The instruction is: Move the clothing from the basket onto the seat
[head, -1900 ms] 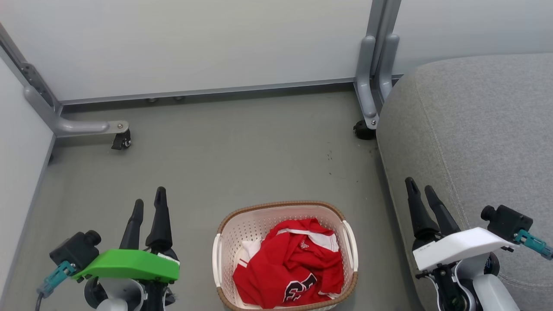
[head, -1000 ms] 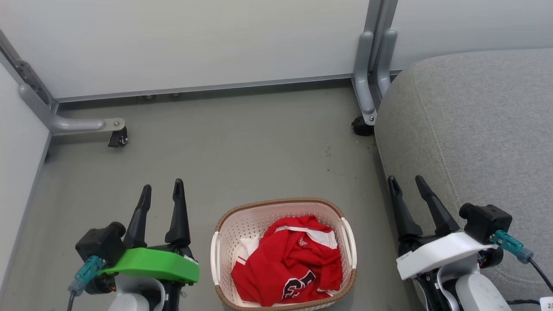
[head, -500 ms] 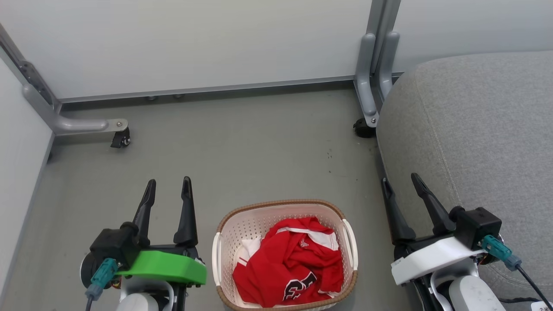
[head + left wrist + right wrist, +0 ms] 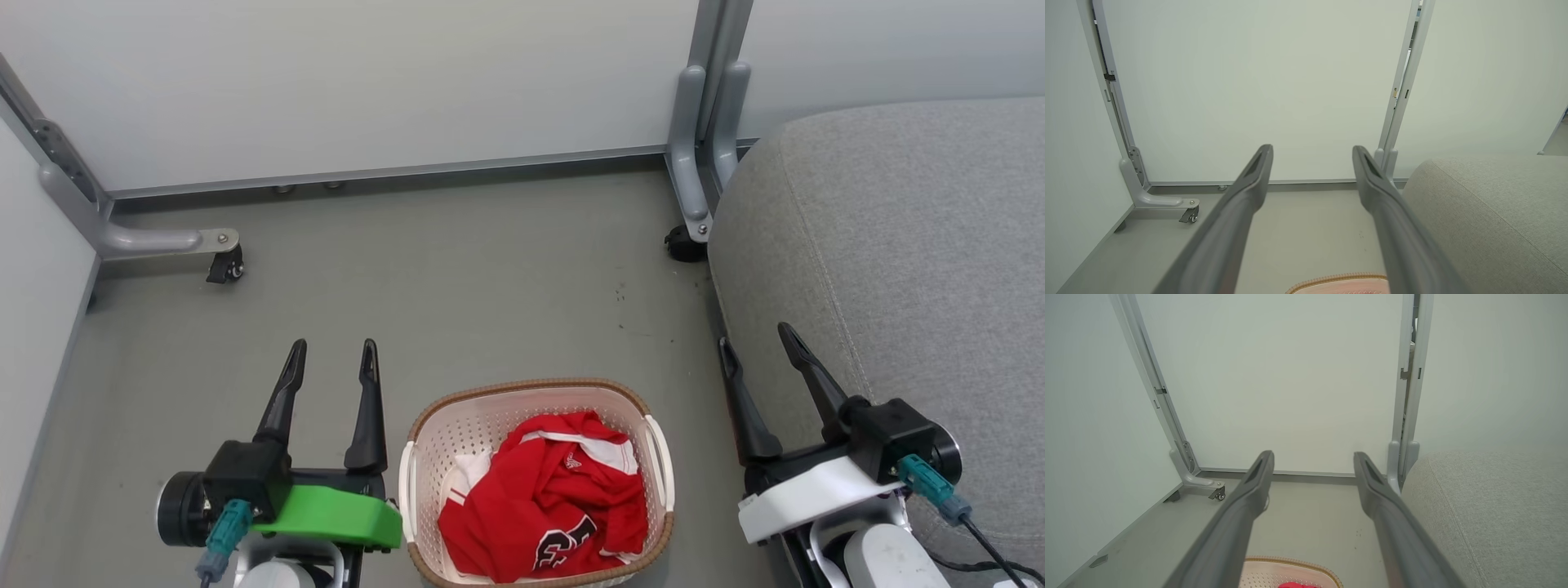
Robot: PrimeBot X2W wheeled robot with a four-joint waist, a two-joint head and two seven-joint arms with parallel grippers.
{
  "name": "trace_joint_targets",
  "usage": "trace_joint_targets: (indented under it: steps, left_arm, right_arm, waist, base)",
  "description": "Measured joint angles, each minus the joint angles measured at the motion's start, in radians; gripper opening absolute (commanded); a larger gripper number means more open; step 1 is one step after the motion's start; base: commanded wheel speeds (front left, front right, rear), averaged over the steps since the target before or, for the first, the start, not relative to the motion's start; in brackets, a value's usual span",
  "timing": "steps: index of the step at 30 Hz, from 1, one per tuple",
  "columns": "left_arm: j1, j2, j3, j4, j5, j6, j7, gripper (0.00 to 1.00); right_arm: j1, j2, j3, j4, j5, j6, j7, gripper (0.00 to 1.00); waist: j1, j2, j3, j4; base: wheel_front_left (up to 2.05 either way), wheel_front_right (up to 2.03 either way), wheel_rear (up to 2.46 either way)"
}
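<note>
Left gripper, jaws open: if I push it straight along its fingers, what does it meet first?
Probably the white wall panel, low down. The left gripper aims past the basket and over bare floor; nothing else sits in line, though depth is unclear.

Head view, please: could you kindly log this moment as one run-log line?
left gripper: open, empty | right gripper: open, empty | clothing: in basket | seat: right of basket
</note>
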Motion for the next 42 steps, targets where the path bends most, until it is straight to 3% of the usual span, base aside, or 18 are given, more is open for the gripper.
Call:
trace_joint_targets:
  steps: [22, 42]
  left_arm:
    - [0.001, 0.001, -0.035, -0.008, 0.164, 0.014, -0.041, 1.0]
    - [0.011, 0.001, -0.034, 0.001, 0.165, 0.011, -0.042, 1.0]
  right_arm:
    - [0.0, 0.004, 0.02, -0.012, -0.162, 0.0, -0.04, 1.0]
    - [0.008, 0.013, 0.009, -0.01, -0.151, 0.0, -0.041, 1.0]
  waist:
    - [0.0, 0.0, 0.006, -0.005]
    - [0.0, 0.0, -0.004, -0.003]
  base:
    - [0.0, 0.0, 0.0]
    - [0.0, 0.0, 0.0]
